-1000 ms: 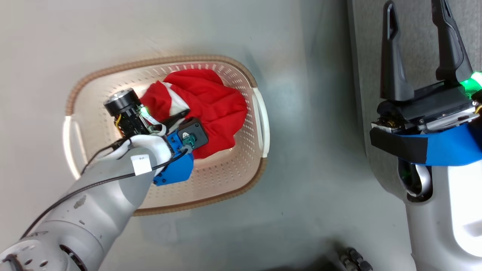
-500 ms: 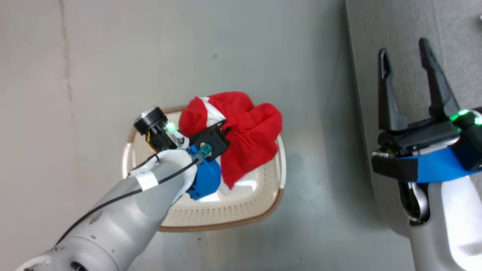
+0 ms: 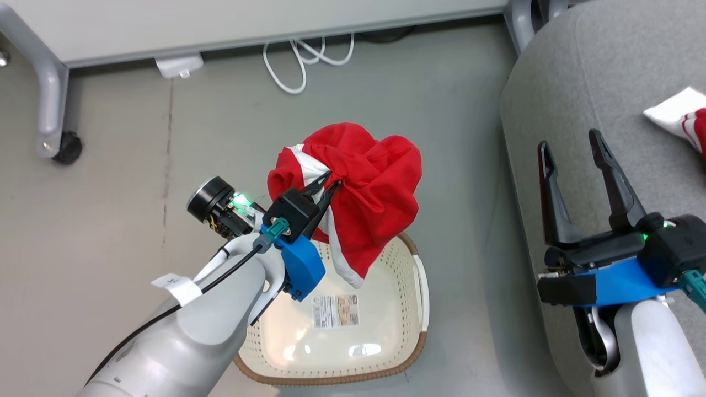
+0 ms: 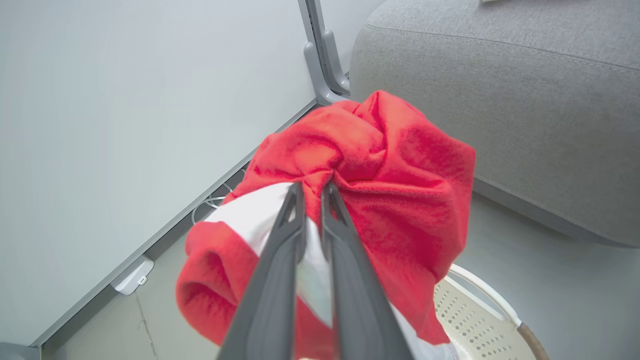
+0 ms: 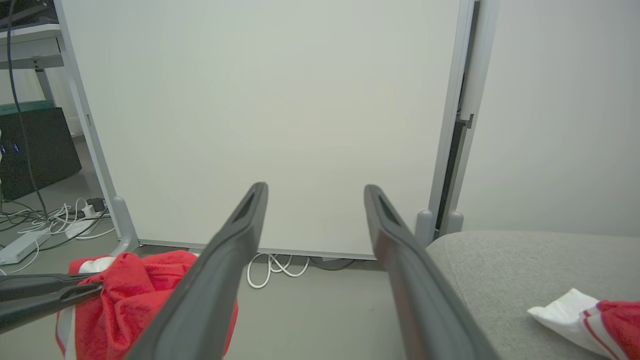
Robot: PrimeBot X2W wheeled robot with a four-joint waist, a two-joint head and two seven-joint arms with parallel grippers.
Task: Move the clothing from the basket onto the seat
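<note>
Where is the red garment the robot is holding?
In the head view, the red garment hangs mid-picture, pinched in the left gripper, above the basket, with the grey sofa to its right.

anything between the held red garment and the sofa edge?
Nothing: in the head view the red garment, pinched in the left gripper, and the sofa are parted by bare grey floor. The left wrist view shows the same.

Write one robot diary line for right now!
left gripper: shut on red garment, above basket | right gripper: open | seat: second garment
</note>
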